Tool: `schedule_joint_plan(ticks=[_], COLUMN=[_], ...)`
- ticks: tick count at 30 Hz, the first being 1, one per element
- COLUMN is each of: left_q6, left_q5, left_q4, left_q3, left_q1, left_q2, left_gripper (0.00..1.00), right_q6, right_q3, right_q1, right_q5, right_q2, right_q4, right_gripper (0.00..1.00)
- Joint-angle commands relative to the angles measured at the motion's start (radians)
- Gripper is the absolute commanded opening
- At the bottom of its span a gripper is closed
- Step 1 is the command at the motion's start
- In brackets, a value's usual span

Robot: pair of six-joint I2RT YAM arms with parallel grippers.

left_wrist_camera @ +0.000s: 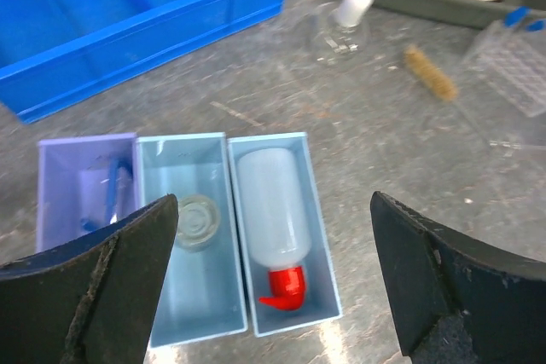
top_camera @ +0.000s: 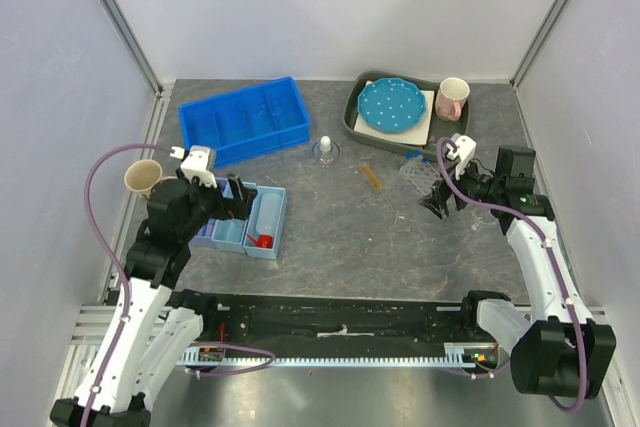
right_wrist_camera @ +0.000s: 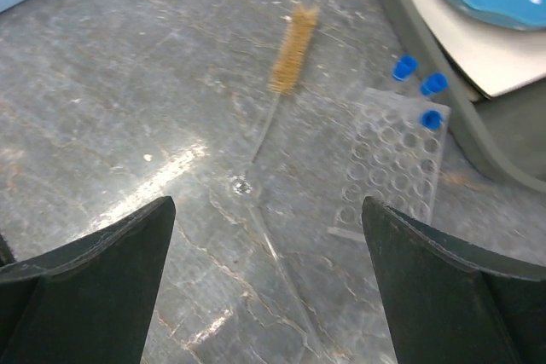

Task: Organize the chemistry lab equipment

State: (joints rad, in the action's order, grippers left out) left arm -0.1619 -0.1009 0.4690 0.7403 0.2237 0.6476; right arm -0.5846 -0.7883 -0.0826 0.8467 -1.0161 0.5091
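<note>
Twice found jaws spread wide, nothing held: left gripper (left_wrist_camera: 273, 202) and right gripper (right_wrist_camera: 269, 202). Hovered the left just nearer than the blue crate (top_camera: 243, 119), above three small bins (left_wrist_camera: 181, 139). Saw the squeeze bottle (left_wrist_camera: 269, 181) lying in the bin farthest right of the crate's near wall, red cap pointing away from the crate, and a small glass beaker (left_wrist_camera: 196, 222) in the middle bin. Spotted the dropper bottle (left_wrist_camera: 343, 21) upright just off the crate's right end. Hovered the right gripper well right of the crate, above the brush (right_wrist_camera: 293, 49) and the clear tube rack (right_wrist_camera: 392, 159). Counted three blue-capped tubes (right_wrist_camera: 432, 84) at the rack's far end.
</note>
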Motion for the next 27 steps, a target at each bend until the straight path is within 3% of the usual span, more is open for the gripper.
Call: schedule_joint_plan(ticks=[1, 3, 4, 10, 15, 21, 27], left_q6=[-0.044, -0.025, -0.021, -0.002, -0.005, -0.004, -0.001], left_q5=[-0.183, -0.217, -0.238, -0.266, -0.286, -0.261, -0.247], left_q4=[-0.197, -0.199, -0.196, -0.182, -0.184, -0.179, -0.179], left_q3=[-0.067, -0.087, -0.093, -0.128, -0.133, -0.137, -0.137], left_q1=[-0.004, -0.004, -0.004, -0.003, -0.003, 0.009, 0.014], left_q2=[-0.074, -0.086, -0.089, -0.1, -0.103, -0.105, -0.109], left_gripper=[1.0, 1.0, 1.0, 0.99, 0.99, 0.99, 0.99], right_q6=[0.124, 0.154, 0.117, -0.174, -0.451, -0.492, -0.474], right_q3=[-0.058, -0.09, -0.138, -0.253, -0.206, -0.151, -0.1], right_q1=[-0.023, -0.026, -0.025, -0.026, -0.026, -0.019, 0.039], right_q5=[-0.138, -0.213, -0.215, -0.159, -0.182, -0.225, -0.29], right_q2=[0.037, 0.01, -0.004, -0.081, -0.091, -0.099, -0.153], right_q4=[-0.092, -0.081, 0.005, 0.331, 0.456, 0.456, 0.376], right_gripper=[0.98, 0.98, 0.98, 0.98, 0.98, 0.98, 0.9])
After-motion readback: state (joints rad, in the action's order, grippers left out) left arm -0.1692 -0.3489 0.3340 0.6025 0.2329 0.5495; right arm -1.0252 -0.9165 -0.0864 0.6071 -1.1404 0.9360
